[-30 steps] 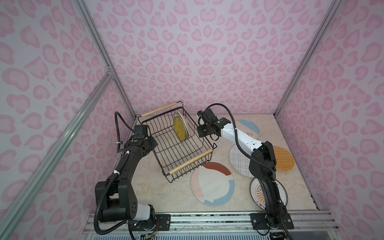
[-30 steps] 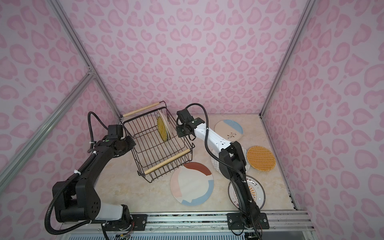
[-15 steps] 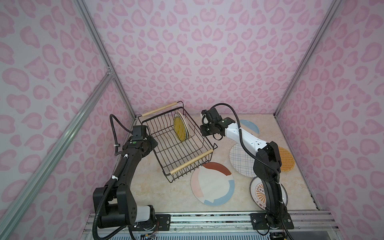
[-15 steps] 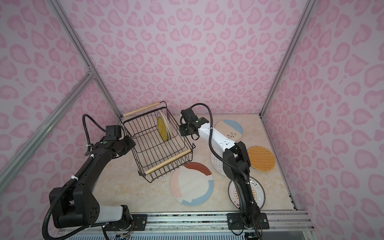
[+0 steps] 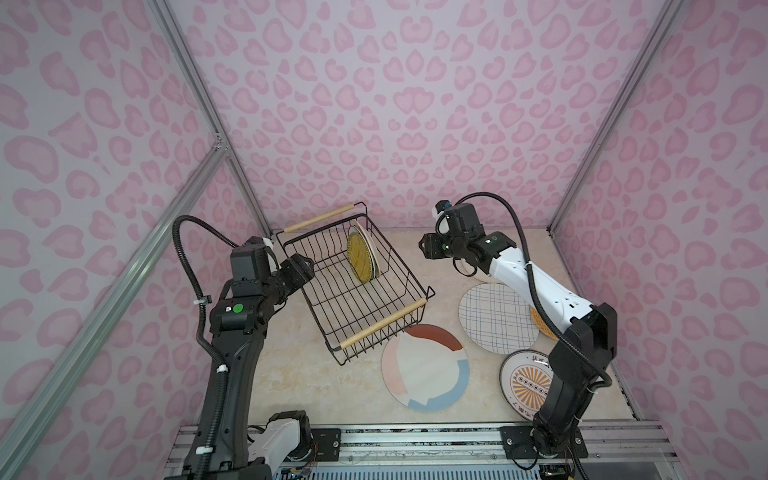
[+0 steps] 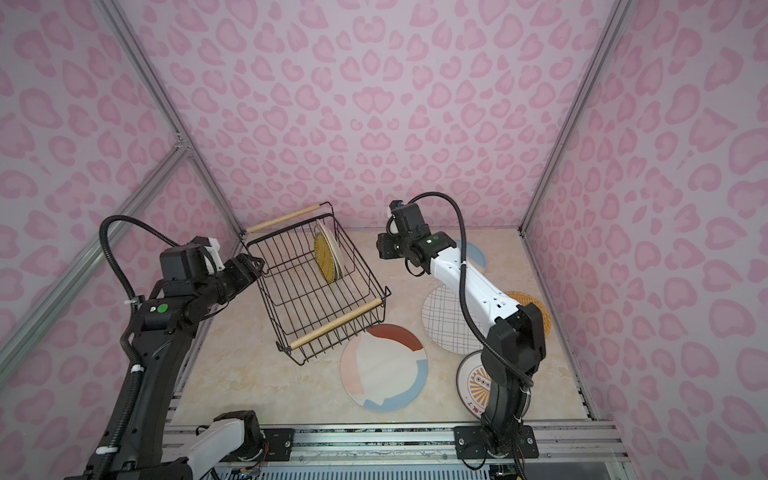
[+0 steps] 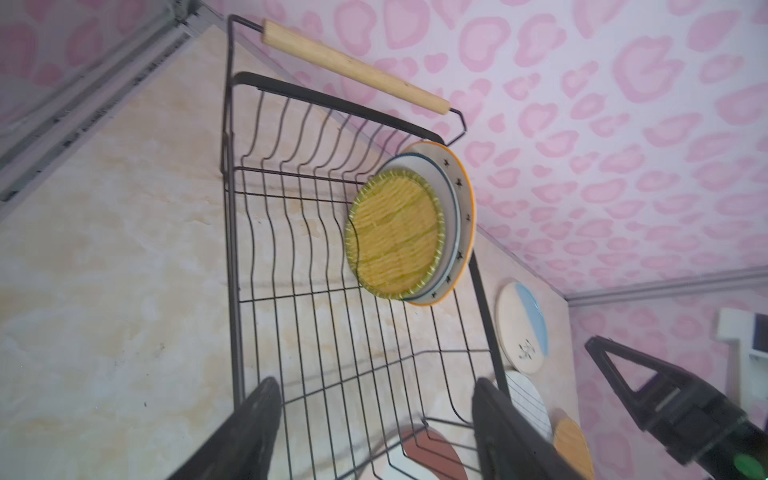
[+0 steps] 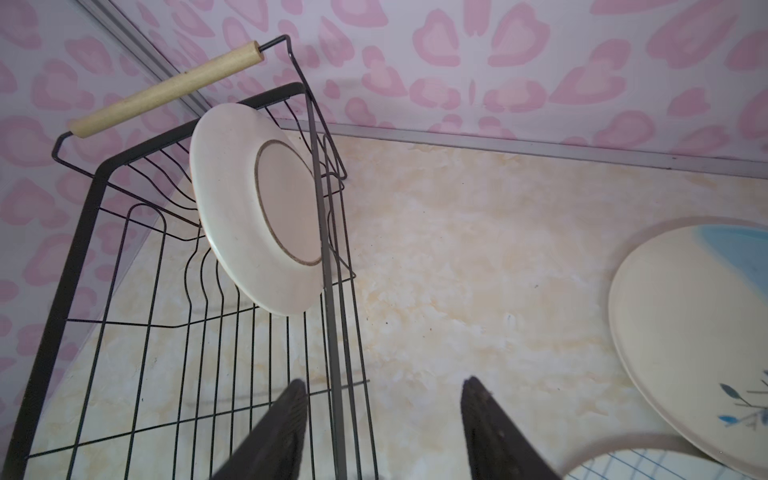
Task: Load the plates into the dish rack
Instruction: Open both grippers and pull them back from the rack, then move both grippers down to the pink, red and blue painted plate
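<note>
The dish rack (image 5: 382,326), a black wire basket with two wooden handles, stands slantwise at the back left of the table. Three plates stand on edge at its far end: a yellow woven plate (image 7: 395,232) in front, a black-rimmed plate (image 7: 448,195) and a starred plate (image 7: 464,195) behind it. My left gripper (image 5: 306,269) is open well above the rack's left rim, with nothing between its fingers (image 7: 266,399). My right gripper (image 5: 424,249) is open, a short way off the rack's right rim (image 8: 328,316). Neither holds a plate.
Lying flat on the table right of the rack are a colour-blocked plate (image 5: 426,368), a blue-gridded plate (image 5: 492,318), an orange woven plate (image 6: 536,307), an orange sunburst plate (image 5: 525,384) partly under the right arm, and a cream-and-blue sprig plate (image 8: 685,324). Pink patterned walls enclose the table.
Both grippers went from shut on the rack's side rims to open. The right gripper has drawn back to the right, away from the rack. The rack has stayed where it was.
</note>
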